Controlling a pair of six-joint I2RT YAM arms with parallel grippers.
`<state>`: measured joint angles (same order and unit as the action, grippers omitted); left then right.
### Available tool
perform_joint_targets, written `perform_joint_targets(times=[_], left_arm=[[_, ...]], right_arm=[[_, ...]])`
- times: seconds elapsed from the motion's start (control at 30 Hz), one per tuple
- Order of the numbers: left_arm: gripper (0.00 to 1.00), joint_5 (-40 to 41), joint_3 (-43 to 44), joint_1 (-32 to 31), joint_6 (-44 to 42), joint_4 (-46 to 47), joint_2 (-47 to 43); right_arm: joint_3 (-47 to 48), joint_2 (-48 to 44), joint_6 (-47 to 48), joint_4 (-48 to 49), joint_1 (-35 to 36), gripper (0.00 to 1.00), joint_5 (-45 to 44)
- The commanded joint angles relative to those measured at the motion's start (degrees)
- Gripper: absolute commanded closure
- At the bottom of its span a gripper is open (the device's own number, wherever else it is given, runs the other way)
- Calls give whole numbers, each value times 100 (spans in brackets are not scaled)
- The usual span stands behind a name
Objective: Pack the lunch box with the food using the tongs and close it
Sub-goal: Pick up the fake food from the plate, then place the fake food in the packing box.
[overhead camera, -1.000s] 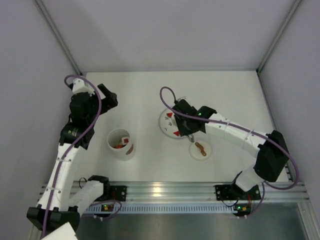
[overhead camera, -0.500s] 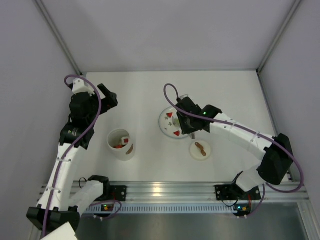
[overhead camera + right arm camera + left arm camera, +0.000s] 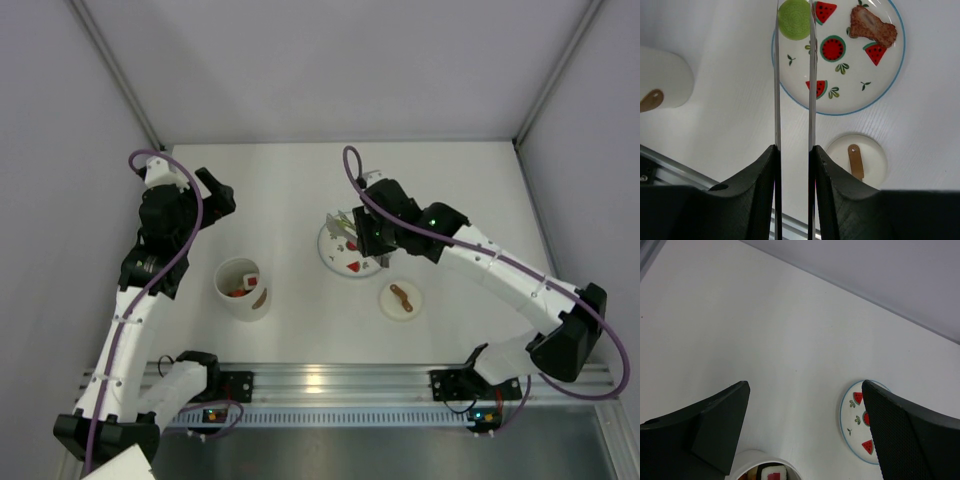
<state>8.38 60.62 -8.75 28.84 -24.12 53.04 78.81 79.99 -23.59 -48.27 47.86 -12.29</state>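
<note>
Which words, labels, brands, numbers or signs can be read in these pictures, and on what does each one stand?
None can be read.
The plate bears only pictures of watermelon slices and leaves, no writing.
The lunch box, the round white lid and the tongs show no text.

wide gap between lunch box and plate, lid beside plate
</note>
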Motion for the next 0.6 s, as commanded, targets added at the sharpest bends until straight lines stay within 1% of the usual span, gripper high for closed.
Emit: perform_joint_targets(times=[0.0, 0.13, 0.3, 0.43, 0.57], left_arm=[[1, -12, -42, 40, -10, 127, 23], [1, -21, -41, 40, -1, 127, 23], [1, -12, -42, 40, -1, 127, 31], [1, -30, -42, 40, -10, 127, 40], [1, -30, -42, 40, -1, 127, 31]], right_arm=[[495, -308, 22, 72, 189, 68, 306], [811, -291, -22, 46, 557, 68, 403], [1391, -89, -101, -24, 1313, 68, 316], [1813, 271, -137, -60, 1980, 68, 254], [2182, 640, -119, -112, 2350, 68, 219]])
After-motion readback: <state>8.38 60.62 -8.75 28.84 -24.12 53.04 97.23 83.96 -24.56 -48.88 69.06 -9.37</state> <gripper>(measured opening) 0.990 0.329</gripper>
